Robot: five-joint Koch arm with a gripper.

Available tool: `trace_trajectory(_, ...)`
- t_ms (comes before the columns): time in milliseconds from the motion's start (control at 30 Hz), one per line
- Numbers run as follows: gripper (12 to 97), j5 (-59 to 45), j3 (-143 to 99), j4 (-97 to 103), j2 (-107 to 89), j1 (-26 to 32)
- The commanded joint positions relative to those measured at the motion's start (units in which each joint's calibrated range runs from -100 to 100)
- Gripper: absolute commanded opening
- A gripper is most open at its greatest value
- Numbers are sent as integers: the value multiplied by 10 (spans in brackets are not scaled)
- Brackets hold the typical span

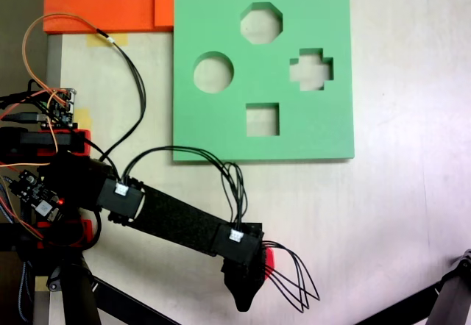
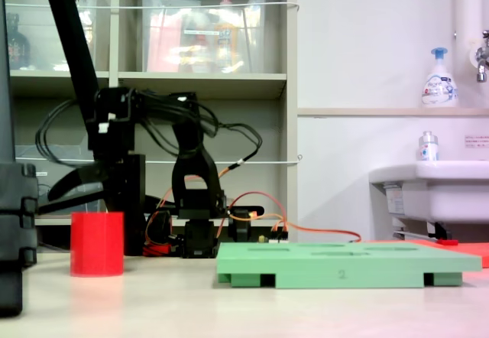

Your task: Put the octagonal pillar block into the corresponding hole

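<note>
In a fixed view from above, the green foam board lies near the desk's far edge with the octagonal hole toward its top side, while the arm reaches toward the near edge, where the pincer covers all but a red sliver of the octagonal pillar block. In a fixed view from table height, the block stands upright on the desk, well left of the board, with the pincer just above it, its jaws spread wide and holding nothing.
</note>
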Motion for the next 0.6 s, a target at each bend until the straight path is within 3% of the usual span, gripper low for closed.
trace_trajectory(0, 887, -2, 32, -26, -1, 0)
trace_trajectory(233, 874, -3, 32, -26, 16, 0)
trace_trajectory(333, 770, -7, 31, -26, 19, 0)
trace_trajectory(567, 770, -16, 29, -26, 28, 1)
